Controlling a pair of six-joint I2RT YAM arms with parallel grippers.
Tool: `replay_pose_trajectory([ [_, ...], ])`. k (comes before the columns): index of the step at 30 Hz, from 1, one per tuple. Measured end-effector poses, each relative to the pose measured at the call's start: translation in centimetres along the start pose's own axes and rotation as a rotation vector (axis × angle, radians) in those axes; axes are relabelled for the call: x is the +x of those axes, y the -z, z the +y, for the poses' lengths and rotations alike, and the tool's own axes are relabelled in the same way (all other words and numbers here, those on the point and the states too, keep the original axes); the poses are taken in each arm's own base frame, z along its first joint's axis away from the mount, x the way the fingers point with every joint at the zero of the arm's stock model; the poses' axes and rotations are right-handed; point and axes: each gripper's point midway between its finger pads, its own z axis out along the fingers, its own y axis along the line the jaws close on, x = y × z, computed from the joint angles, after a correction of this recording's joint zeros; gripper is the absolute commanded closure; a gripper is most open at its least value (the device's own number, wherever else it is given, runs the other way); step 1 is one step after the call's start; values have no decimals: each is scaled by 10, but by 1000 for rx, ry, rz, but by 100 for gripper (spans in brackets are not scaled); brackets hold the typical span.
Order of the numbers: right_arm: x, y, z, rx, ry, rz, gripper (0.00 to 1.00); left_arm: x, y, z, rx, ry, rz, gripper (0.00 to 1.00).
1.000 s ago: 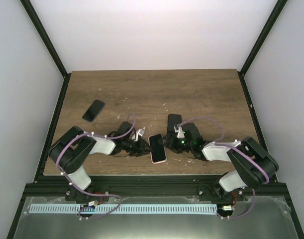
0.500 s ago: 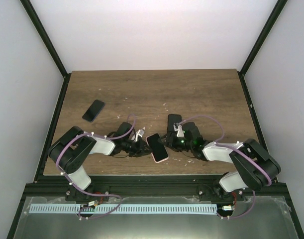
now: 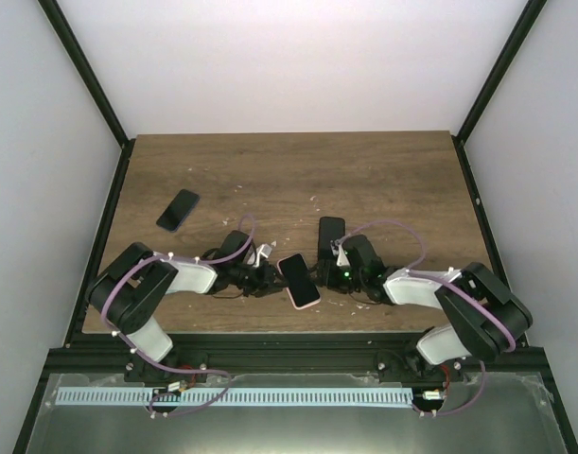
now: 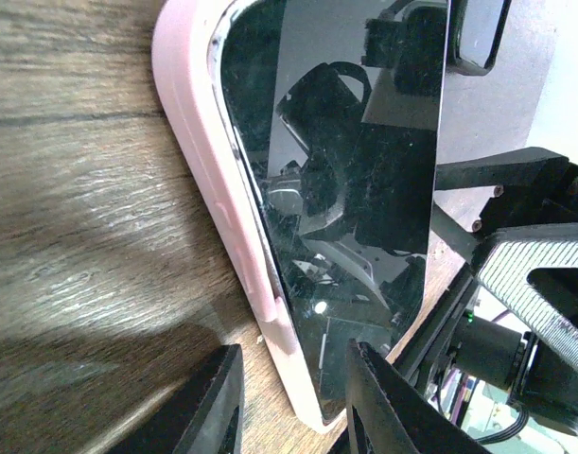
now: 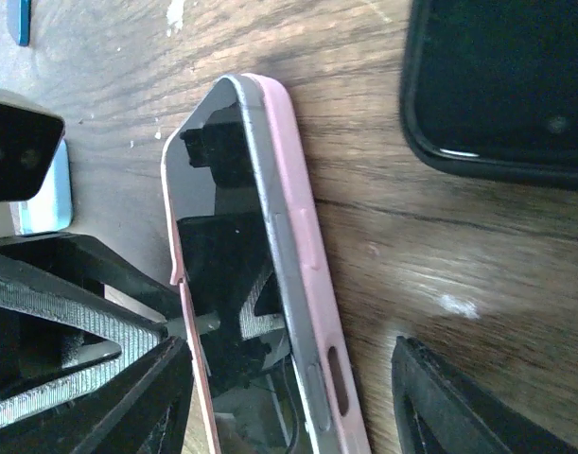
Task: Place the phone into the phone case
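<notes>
Phone [image 3: 299,281] lies screen-up inside the pink phone case [image 5: 303,246] on the wooden table [image 3: 393,180], grey frame showing along one long case wall. Left gripper [image 3: 272,278] is at the case's left end, jaws narrow astride a corner - can't tell if they pinch it. Right gripper [image 3: 324,276] is at the case's right, jaws wide, straddling the case and holding nothing - a black slab [image 3: 331,234] lies just behind-right of the case and a black phone [image 3: 178,209] well apart to its back-left.
</notes>
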Motion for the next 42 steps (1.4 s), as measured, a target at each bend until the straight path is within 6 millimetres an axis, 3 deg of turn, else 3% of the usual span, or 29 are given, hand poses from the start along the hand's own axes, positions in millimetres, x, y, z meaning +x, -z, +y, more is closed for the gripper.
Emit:
replay_pose_trajectory([
  [8, 13, -14, 18, -79, 25, 53, 42, -2, -1, 1, 9, 9, -13, 72],
  [15, 8, -18, 23, -133, -52, 44, 44, -4, 2, 4, 23, 19, -26, 74],
  [27, 25, -13, 26, -230, -180, 84, 46, -1, 7, 8, 18, -2, -43, 75],
  [42, 23, -7, 37, -318, -208, 61, 47, -1, 9, 11, 3, -10, -58, 76],
])
